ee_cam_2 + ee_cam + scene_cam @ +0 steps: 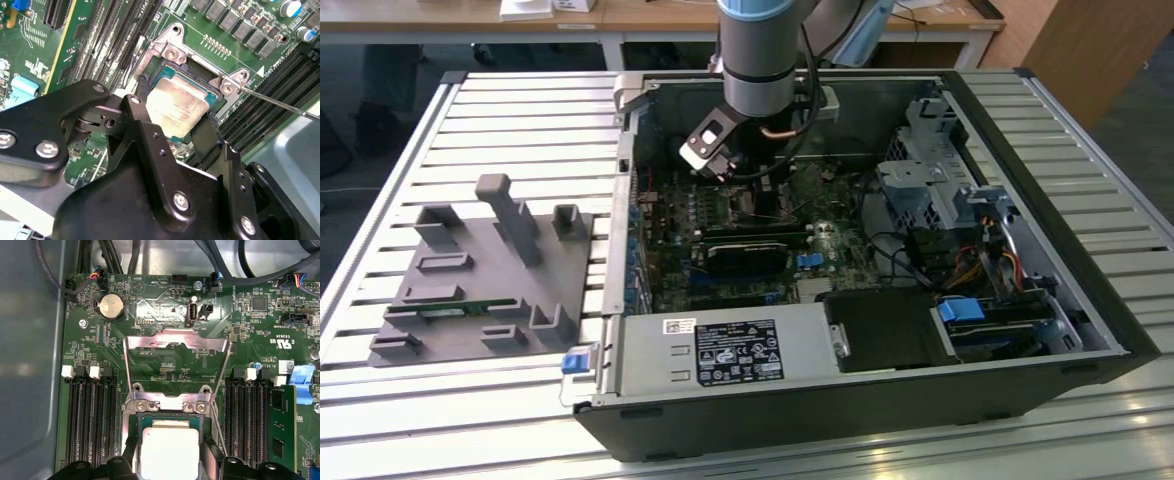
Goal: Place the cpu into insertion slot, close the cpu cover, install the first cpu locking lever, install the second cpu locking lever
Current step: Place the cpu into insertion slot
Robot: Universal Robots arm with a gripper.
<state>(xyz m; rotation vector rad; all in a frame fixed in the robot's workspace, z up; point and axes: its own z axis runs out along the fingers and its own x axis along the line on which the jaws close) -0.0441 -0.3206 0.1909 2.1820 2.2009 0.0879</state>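
Note:
The cpu (177,102) (170,450), a flat silver-topped square on a green edge, lies in the insertion slot (167,405) (172,50) on the motherboard. My gripper (172,120) (170,460) is open around the cpu, with one black finger (142,112) and the other (205,132) beside opposite edges. The cpu cover (150,342), a silvery frame with a window, stands flipped open away from the slot. A thin locking lever (280,102) sticks out beside the slot. In the exterior view my gripper (740,185) reaches down into the open computer case.
Long black memory slots (92,420) (247,420) run on both sides of the slot. The case walls (1067,220), drive cages (927,180) and cables surround the board. A grey fixture block (487,270) sits on the slatted table at the exterior view's left.

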